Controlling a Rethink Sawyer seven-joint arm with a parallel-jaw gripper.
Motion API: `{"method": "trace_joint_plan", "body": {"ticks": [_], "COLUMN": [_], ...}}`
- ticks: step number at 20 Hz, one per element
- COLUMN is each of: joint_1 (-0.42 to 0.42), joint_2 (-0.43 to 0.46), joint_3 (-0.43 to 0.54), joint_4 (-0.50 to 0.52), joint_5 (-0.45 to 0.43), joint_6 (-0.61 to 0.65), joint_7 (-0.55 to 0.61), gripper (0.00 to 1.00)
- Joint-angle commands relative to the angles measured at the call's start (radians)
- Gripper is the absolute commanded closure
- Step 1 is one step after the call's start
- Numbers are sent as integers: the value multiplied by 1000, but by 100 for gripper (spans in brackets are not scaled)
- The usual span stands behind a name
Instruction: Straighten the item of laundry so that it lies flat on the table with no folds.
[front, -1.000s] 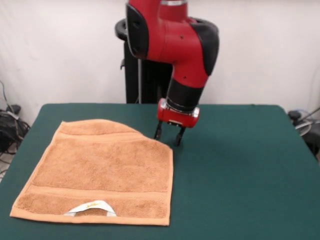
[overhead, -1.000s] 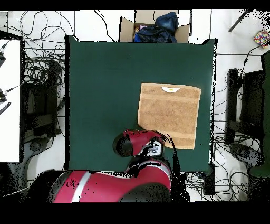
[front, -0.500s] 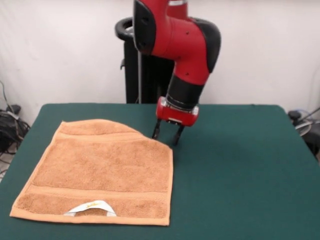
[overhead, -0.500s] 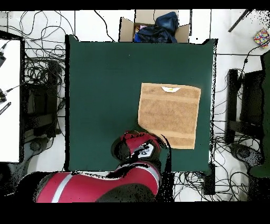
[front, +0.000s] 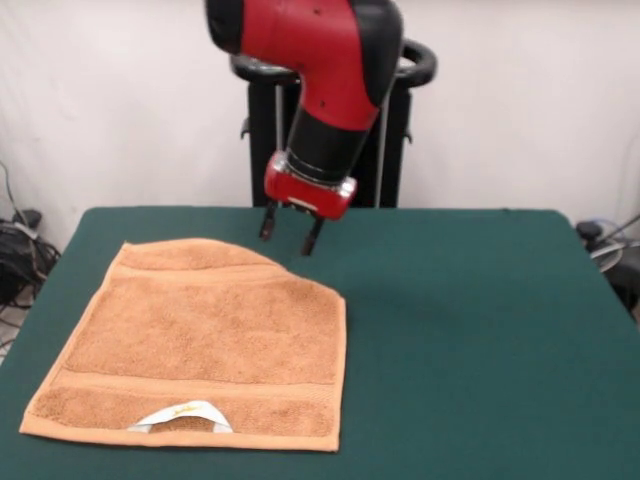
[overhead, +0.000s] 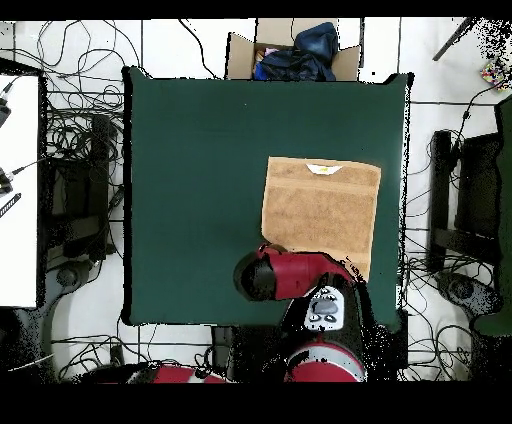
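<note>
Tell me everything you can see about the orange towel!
The towel is orange-tan and fuzzy like terry cloth, with flat woven bands near its ends. It lies spread on the green table, towards one side. A small white tag shows at its edge nearest the front camera. Its far corner by the end effector looks cut off at a slant, perhaps folded under. Nothing but the table touches it; the end effector hangs above, open.

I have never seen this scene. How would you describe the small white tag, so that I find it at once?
Start from the green table, which fills the lower part of the front view. On its left side lies an orange-tan towel. The tag sits at the towel's edge nearest the camera, a small white curved strip, the only white thing on the cloth.
</note>
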Motion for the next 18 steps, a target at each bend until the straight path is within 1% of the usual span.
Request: {"method": "trace_joint_plan", "body": {"ticks": [1, 2, 6, 11, 14, 18], "joint_1": [-14, -5, -6, -27, -10, 18], "joint_2": [-20, -4, 89, 154, 183, 256], "joint_3": [134, 124, 135, 170, 150, 103], "joint_4": [-37, -52, -119, -159, -190, -256], "joint_5": [-83, -96, -130, -175, -196, -210], "joint_6": [55, 36, -32, -75, -113, -179], "joint_7": [-92, -73, -33, -28, 2, 41], "gripper": [0, 0, 0, 0, 0, 0]}}
